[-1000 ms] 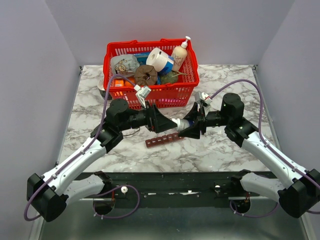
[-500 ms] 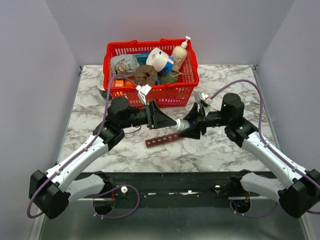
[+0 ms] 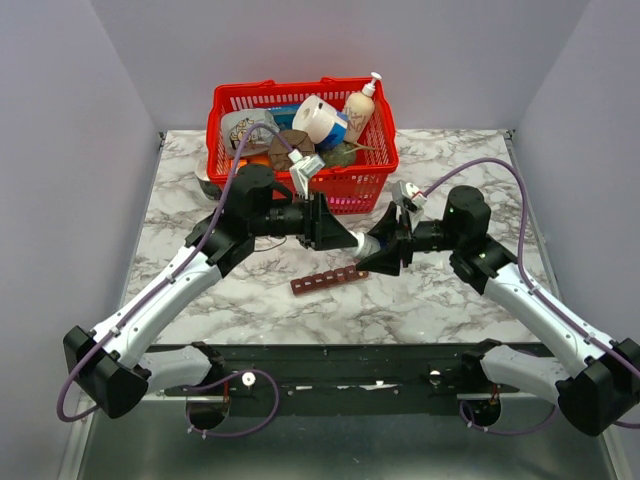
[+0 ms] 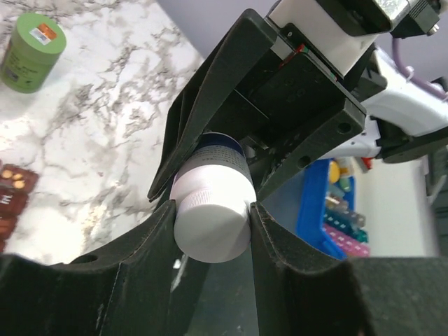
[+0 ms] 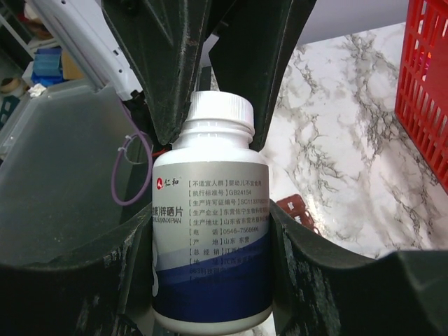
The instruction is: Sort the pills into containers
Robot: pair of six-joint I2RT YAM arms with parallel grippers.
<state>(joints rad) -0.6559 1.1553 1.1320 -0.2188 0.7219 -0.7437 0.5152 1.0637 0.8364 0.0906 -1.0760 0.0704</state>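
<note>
left claw [image 4: 211, 213] and right claw [image 5: 211, 231] both tight on pill bottle [image 5: 217, 140] (left arm [image 3: 170, 290] now nearer basket [image 3: 300, 88])

White-and-black arms [image 3: 160, 310] carry purple cables [image 3: 485, 160].

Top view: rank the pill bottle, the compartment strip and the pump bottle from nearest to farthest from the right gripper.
1. The pill bottle: clamped in the right gripper itself, its cap end in the left gripper.
2. The compartment strip: flat on the table, just nearside, toward the left arm.
3. The pump bottle: farthest, in the red basket's back right corner.
</note>
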